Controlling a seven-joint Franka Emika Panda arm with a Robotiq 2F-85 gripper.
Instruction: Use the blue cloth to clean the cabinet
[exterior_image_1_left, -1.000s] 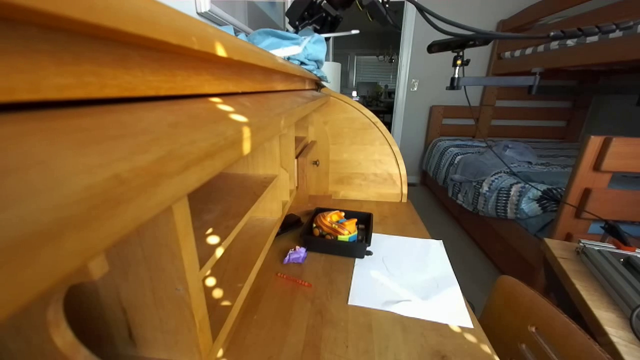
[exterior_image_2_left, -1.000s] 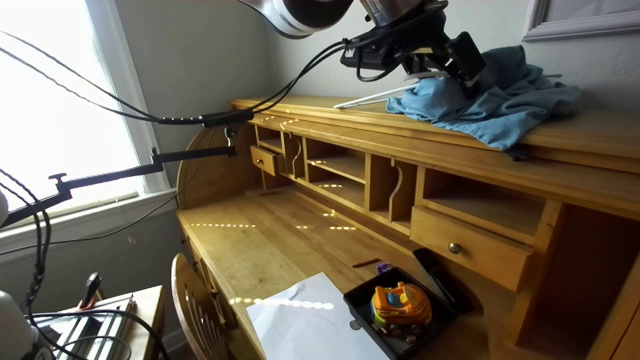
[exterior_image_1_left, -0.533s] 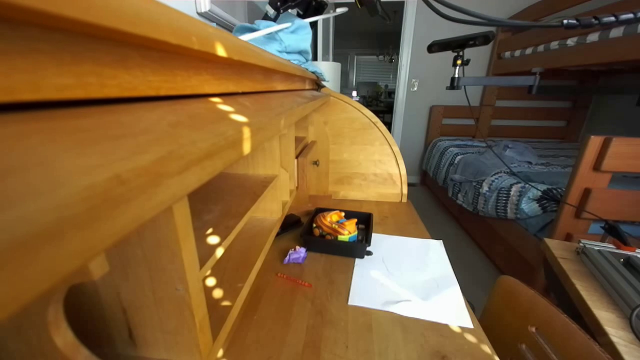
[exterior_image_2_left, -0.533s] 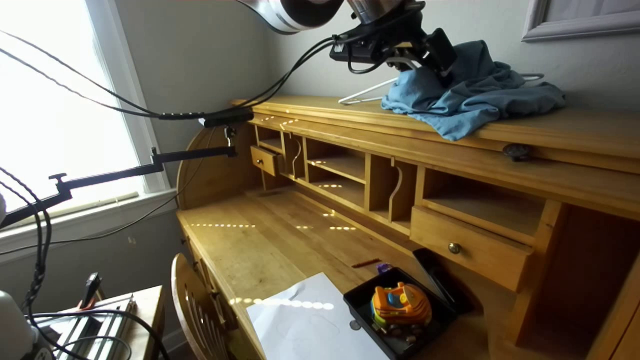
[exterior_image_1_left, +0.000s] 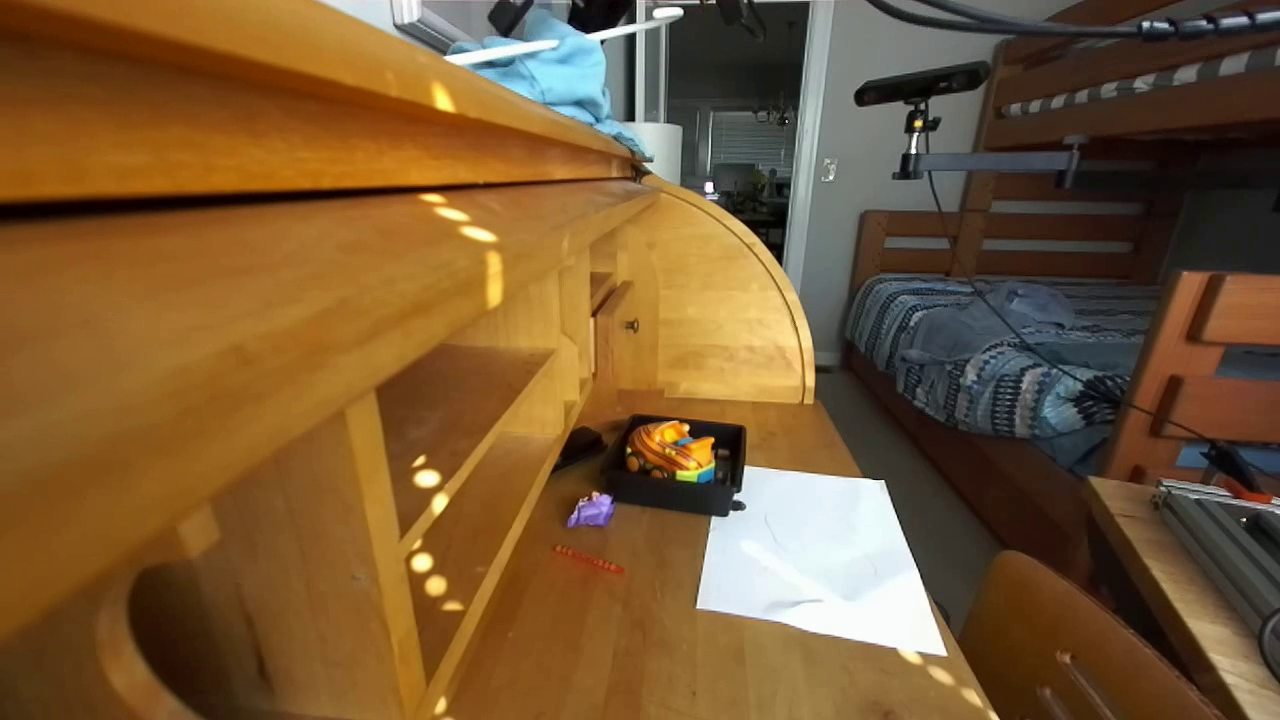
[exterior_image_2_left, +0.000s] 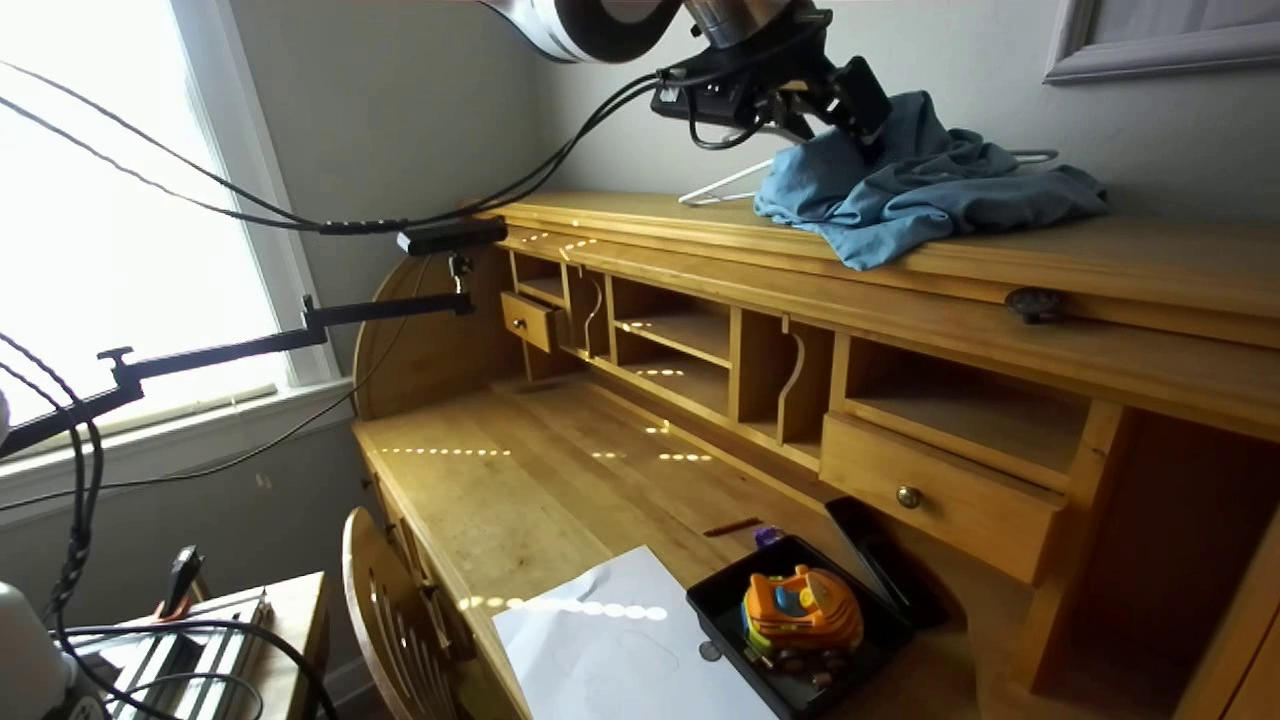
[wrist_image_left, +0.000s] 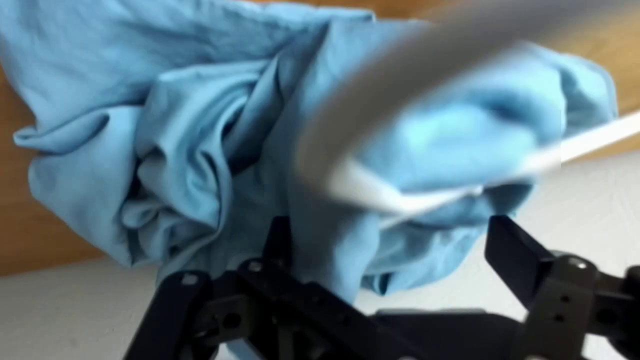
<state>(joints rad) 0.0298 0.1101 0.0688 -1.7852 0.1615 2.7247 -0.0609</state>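
The blue cloth (exterior_image_2_left: 930, 205) lies heaped on top of the cabinet (exterior_image_2_left: 1120, 350), above the back edge of the tabletop (exterior_image_2_left: 540, 490) and towards the corner farther from the window (exterior_image_2_left: 110, 200), one flap drooping over the cabinet's front lip. That seems a sensible place: it rests on the very wood to be wiped, so sliding should serve better than lifting. The fingers (wrist_image_left: 517, 262) stand wide apart with cloth between them, a fold just beside one and perhaps touching it; nothing looks clamped, so a sideways move would probably only push or snag the fabric, and closing on a thick fold first looks wiser. A white hanger (wrist_image_left: 600, 141) crosses the cloth and pokes out at both sides in an exterior view; it could foul the fingers or scrape the wood. Whether the cloth hangs on it, I cannot tell. Below, near the tabletop's back edge, a black tray (exterior_image_1_left: 655, 493) keeps a toy car (exterior_image_2_left: 800, 608) contained, and paper (exterior_image_1_left: 820, 560) reaches from beside it towards the front edge, both well apart from the wiping.
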